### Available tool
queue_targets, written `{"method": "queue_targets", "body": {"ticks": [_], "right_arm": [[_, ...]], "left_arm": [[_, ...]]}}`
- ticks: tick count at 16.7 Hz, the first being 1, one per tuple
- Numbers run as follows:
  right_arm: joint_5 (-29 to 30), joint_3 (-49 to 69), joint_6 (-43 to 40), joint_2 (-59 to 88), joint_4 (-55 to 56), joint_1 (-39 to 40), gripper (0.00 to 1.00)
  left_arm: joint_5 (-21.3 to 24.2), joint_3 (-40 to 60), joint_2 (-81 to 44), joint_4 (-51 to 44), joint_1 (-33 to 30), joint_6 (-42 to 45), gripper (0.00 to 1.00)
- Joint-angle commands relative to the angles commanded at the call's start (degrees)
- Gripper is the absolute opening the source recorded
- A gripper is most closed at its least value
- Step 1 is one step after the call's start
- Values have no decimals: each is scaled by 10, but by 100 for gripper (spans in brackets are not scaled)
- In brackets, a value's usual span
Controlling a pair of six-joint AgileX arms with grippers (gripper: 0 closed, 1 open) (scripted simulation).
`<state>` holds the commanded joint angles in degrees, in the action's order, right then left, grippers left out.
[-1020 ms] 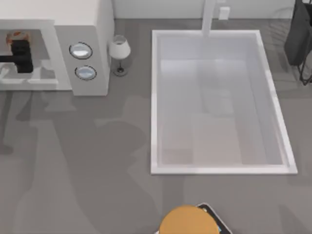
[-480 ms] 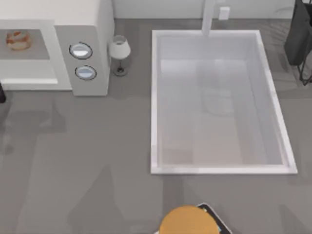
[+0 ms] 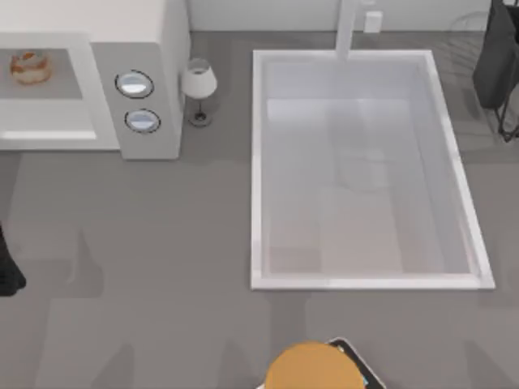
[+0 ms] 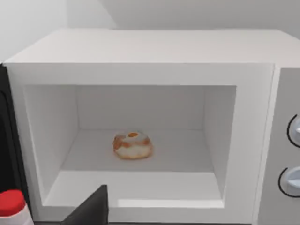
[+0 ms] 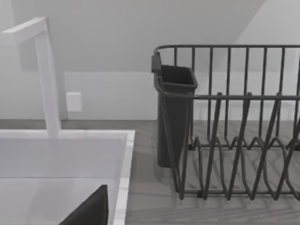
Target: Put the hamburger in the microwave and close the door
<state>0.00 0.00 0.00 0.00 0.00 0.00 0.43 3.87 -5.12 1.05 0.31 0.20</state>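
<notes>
The white microwave (image 3: pixel 150 49) stands at the table's back left with its grey cavity open. The hamburger (image 3: pixel 31 67), a small cream-and-tan lump with an orange spot, lies alone on the cavity floor (image 4: pixel 132 145). A dark strip at the cavity's edge (image 4: pixel 5 140) looks like the door swung aside. A dark part of my left gripper (image 3: pixel 8 274) sits at the table's far left edge, well in front of the microwave and clear of the hamburger. Its dark tip (image 4: pixel 91 208) faces the opening. A dark tip of my right gripper (image 5: pixel 89 211) shows only in its wrist view.
A large white sink (image 3: pixel 258 170) with a faucet (image 3: pixel 349 28) fills the middle and right. A wine glass (image 3: pixel 199 89) stands beside the microwave. A golden-brown dome (image 3: pixel 312 369) sits at the front edge. A dark dish rack (image 5: pixel 234 122) stands back right. A red-capped bottle (image 4: pixel 11 208) is near the microwave.
My left gripper has pulled out of the microwave cavity and drawn back toward the front along the left edge. The hamburger stays inside where it was let go.
</notes>
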Motion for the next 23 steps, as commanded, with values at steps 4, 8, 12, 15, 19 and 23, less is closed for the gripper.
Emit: {"method": "queue_targets", "body": {"ticks": [4,8,12,15,19,23], "right_arm": [[0,0,0,0,0,0,100],[0,0,0,0,0,0,100],[0,0,0,0,0,0,100],[0,0,0,0,0,0,100],[0,0,0,0,0,0,100],[0,0,0,0,0,0,100]], "left_arm": [[-4,-39,51,-11,-3,-2,100],[-4,-39,51,-11,-3,-2,100],[-4,-39,51,-11,-3,-2,70],[-4,-39,51,-11,-3,-2,47],[-4,-39,51,-11,-3,-2,17],[-4,-39,51,-11,-3,-2,0]]}}
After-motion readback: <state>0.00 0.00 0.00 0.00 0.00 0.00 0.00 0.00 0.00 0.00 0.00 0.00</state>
